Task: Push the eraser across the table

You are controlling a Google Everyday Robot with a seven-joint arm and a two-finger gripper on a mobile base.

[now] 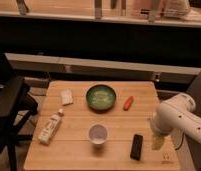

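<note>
The gripper hangs over the table, near the corner with the logo mark, and I cannot tell whether it is open or closed. Just beside it, on the side toward the white cup, the eraser lies flat on the planks. It looks a touch apart from the gripper, though contact is hard to call. Well beyond the gripper sit the green bowl and a small orange piece. My read is that the approach is still under way, while the nudge and the whole slide across the table remain.
</note>
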